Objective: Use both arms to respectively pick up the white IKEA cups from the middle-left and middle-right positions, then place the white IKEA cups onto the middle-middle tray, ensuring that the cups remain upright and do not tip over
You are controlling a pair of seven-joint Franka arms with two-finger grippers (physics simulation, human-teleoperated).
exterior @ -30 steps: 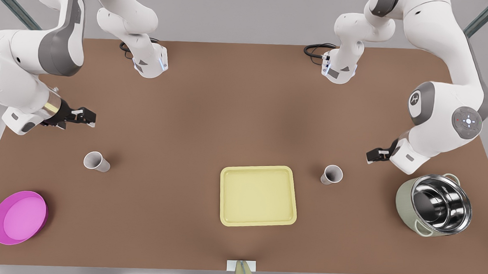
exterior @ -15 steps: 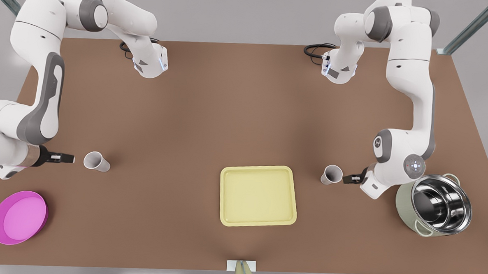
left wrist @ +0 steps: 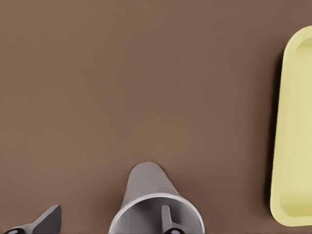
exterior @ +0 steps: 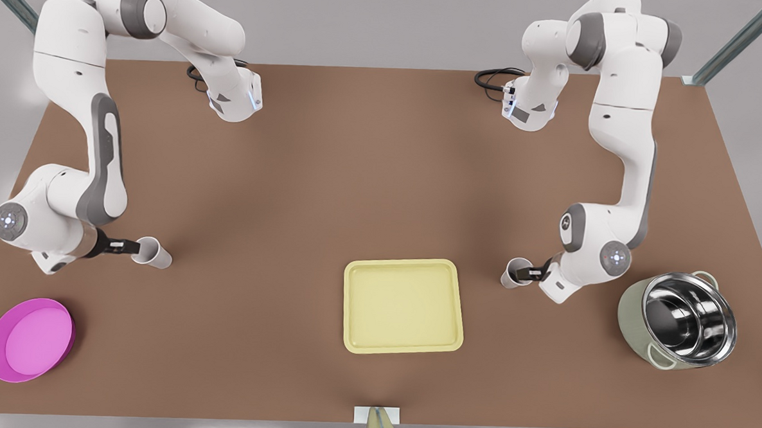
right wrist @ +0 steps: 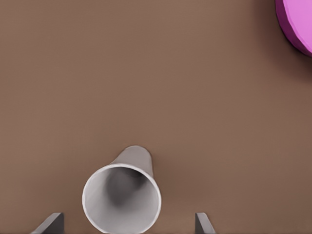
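Both wrist views cut my fingertips off, so can't tell about contact. My left gripper (exterior: 527, 272) is spread open, one finger dipped inside its white cup (left wrist: 146, 195), the other outside, right of the tray (exterior: 403, 305). My right gripper (exterior: 132, 247) is wide open around the other cup (right wrist: 122, 200), far left.

The front view looks steeply down on the whole table (exterior: 382, 175) from its near edge, facing the arm bases. Each wrist view looks straight down, close above one cup (left wrist: 155, 207) (right wrist: 122, 197). All three share the tabletop.
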